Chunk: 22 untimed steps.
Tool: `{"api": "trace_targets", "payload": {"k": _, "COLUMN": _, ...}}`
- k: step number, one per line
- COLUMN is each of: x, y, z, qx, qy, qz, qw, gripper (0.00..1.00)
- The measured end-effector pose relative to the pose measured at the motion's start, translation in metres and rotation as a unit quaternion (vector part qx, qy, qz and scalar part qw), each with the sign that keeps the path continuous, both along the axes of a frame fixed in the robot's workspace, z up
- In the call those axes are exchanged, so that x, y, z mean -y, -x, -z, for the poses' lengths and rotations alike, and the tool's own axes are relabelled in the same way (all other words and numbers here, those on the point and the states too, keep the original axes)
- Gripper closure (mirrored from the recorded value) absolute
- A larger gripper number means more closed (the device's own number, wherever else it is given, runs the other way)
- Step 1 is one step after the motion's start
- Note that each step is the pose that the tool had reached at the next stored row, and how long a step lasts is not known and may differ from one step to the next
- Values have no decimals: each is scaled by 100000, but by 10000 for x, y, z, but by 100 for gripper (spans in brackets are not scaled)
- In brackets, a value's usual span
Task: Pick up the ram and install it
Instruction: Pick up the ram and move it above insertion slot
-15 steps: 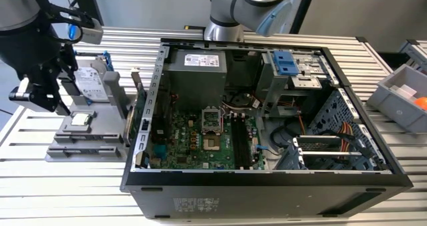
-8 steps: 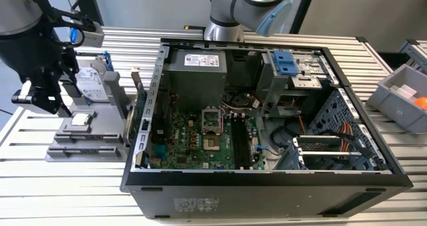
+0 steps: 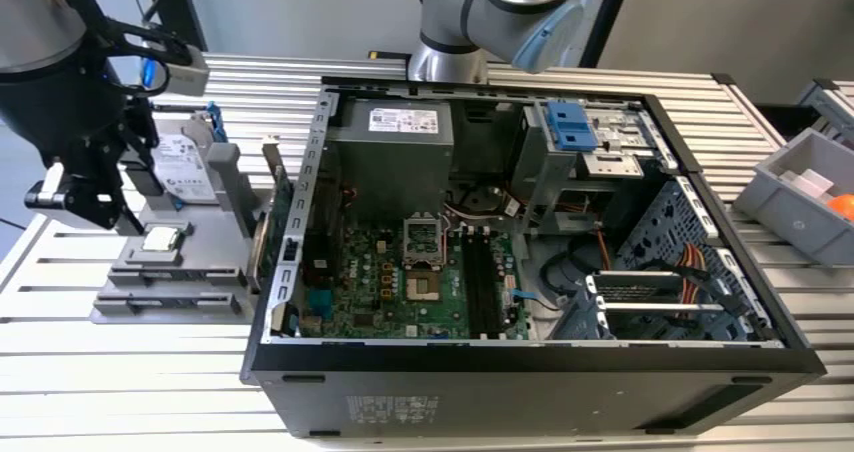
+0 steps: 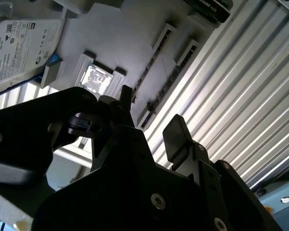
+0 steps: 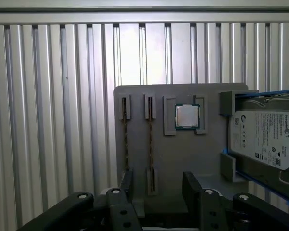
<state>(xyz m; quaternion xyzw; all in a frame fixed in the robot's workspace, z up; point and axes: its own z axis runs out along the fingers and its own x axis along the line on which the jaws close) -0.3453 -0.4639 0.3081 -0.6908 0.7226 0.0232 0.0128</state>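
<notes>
Two ram sticks stand edge-up in slots of a grey holder [image 5: 182, 154], one [image 5: 150, 144] nearer the processor chip and one [image 5: 125, 139] farther from it; they also appear in the second wrist view [image 4: 156, 53] [image 4: 175, 74]. My gripper [image 5: 158, 187] [image 4: 151, 120] hangs above the holder, open, with nothing between its black fingers [image 5: 127, 183]. In the first wrist view the nearer stick lines up between the fingers. In the exterior view the gripper [image 3: 80, 202] is at the left, over the holder [image 3: 167, 282]. The black motherboard slots [image 3: 487, 282] lie inside the open computer case [image 3: 534, 372].
A silver hard drive [image 5: 262, 139] [image 3: 187, 167] in a blue-tabbed frame and a square processor chip [image 5: 187, 116] [image 3: 162, 238] share the holder. The arm's base [image 3: 467, 22] stands behind the case. Grey bins [image 3: 807, 197] sit at the exterior view's right on the slatted table [image 3: 134, 372].
</notes>
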Motion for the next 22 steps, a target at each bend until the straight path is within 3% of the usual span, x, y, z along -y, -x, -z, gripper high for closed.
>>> {"api": "trace_targets", "payload": {"k": 16, "x": 1, "y": 1, "z": 151, "qx": -17, "qy": 92, "qz": 5, "qw": 100000, "gripper": 0}}
{"api": "trace_targets", "payload": {"k": 22, "x": 23, "y": 1, "z": 210, "qx": -17, "qy": 107, "qz": 2, "qw": 100000, "gripper": 0}}
